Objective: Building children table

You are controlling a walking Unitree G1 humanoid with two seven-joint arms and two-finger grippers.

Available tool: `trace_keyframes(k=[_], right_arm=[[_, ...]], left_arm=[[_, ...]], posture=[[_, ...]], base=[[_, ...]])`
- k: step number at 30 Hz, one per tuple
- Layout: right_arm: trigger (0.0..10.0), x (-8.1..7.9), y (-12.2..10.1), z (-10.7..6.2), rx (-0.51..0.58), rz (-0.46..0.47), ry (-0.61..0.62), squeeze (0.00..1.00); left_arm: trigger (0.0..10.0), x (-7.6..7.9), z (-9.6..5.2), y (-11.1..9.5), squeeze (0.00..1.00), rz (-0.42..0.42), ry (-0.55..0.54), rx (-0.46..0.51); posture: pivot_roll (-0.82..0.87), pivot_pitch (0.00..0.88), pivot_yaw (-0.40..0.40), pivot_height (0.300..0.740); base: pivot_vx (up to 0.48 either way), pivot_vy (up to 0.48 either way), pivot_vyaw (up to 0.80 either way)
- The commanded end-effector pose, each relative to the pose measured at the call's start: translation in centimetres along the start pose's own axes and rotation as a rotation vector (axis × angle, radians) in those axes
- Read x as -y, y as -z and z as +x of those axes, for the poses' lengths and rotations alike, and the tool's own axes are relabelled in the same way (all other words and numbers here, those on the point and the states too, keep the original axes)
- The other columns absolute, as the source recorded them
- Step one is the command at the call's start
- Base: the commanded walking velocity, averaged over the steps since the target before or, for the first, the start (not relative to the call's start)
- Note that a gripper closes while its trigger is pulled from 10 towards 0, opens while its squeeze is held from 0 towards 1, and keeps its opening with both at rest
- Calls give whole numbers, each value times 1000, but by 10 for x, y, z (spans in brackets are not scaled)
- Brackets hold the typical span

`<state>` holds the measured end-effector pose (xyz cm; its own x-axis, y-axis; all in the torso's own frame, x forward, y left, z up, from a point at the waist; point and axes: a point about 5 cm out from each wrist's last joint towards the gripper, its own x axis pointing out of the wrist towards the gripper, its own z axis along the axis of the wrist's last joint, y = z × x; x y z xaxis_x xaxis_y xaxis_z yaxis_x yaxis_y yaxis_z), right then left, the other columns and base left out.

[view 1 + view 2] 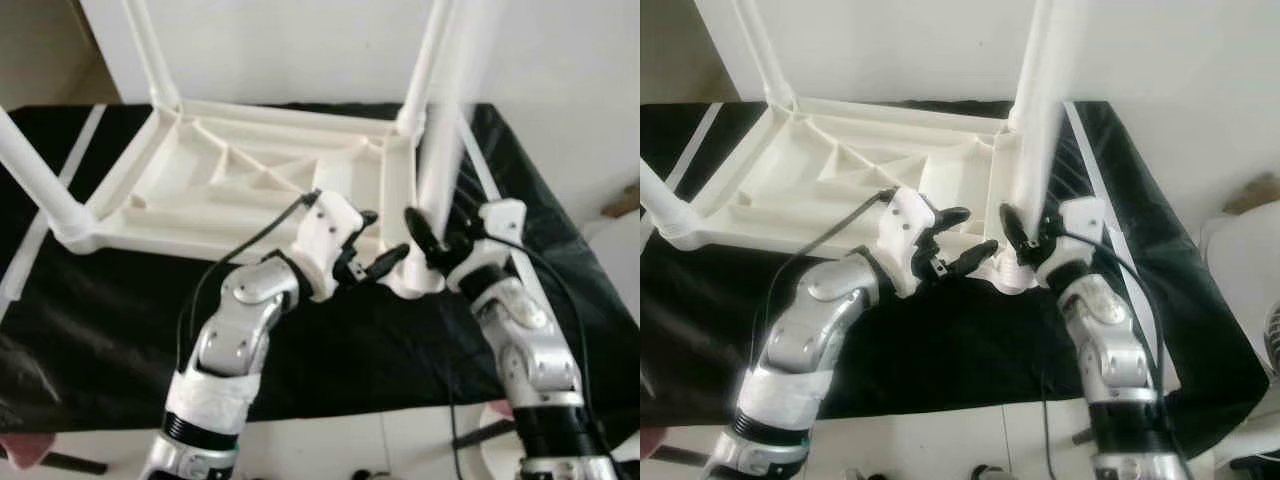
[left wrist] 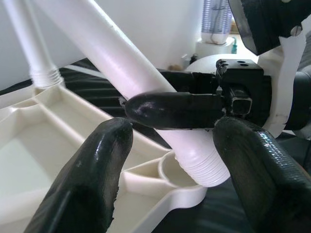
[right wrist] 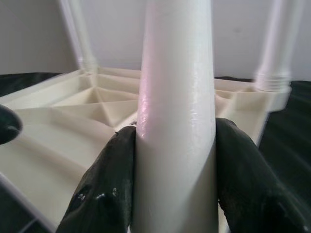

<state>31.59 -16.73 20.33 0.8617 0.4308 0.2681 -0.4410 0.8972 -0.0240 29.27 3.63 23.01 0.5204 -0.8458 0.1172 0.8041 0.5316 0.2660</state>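
Note:
The white plastic table top lies upside down on a black cloth. Three white legs stand in its corners: far left, far right and near left. A fourth leg is held tilted at the near right corner socket, not yet in it. My right gripper is shut on this leg just above its threaded base, one finger on each side. My left gripper is open just left of that base, its fingertips apart and holding nothing.
The black cloth covers the work table, whose front edge is close to my body. A white wall rises behind. White floor shows below the edge, and a white round object stands at the right.

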Motion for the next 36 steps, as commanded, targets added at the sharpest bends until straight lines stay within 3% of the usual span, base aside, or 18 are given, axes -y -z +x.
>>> trace_keyframes(k=[1, 8, 13, 14, 15, 16, 21, 31, 35, 36], right_arm=[[0, 11, 10, -5, -27, 90, 9, 0], [0, 14, 9, -5, -16, 139, -25, 0], [0, 12, 1, -4, 27, 70, -30, 0], [2824, 9, -5, -5, 59, 17, -28, 0], [2824, 9, -5, -5, 59, 17, -28, 0], [9843, 7, -7, -6, 70, -13, -37, 0], [10000, 1, -5, -10, 78, -67, -58, 0], [10000, -7, -15, -11, 99, -27, -64, 0], [10000, -12, -37, -15, 107, 17, -160, 0], [10000, -12, -37, -15, 107, 17, -160, 0]], left_arm=[[10000, -4, 0, -1, 0, -4, -107, 9], [10000, -4, 0, 0, 0, -3, -117, 11], [10000, -3, 0, 0, 0, -4, -118, 13], [10000, -3, -1, -1, 0, -4, -116, 15], [10000, -3, -1, -1, 0, -4, -116, 15], [10000, -3, -1, -1, 0, -5, -115, 15], [10000, -2, 0, -1, 0, -9, -107, 15], [10000, -6, -1, 1, 0, -10, -109, 0], [10000, -32, -4, 3, 0, 6, -185, -36], [10000, -32, -4, 3, 0, 6, -185, -36]], posture=[[-146, 129, -9, 740], [-142, 120, -14, 740], [-139, 113, -19, 740], [-142, 114, -18, 740], [-142, 114, -18, 740], [-143, 114, -16, 740], [-150, 124, -4, 740], [-147, 141, 6, 740], [-151, 154, 6, 740], [-151, 154, 6, 740]], base=[[0, 0, 0], [0, 0, 0], [0, 0, 0], [0, 0, 0], [0, 0, 0], [0, 0, 0], [0, 0, 0], [0, 0, 0], [0, 0, 0], [0, 0, 0]])
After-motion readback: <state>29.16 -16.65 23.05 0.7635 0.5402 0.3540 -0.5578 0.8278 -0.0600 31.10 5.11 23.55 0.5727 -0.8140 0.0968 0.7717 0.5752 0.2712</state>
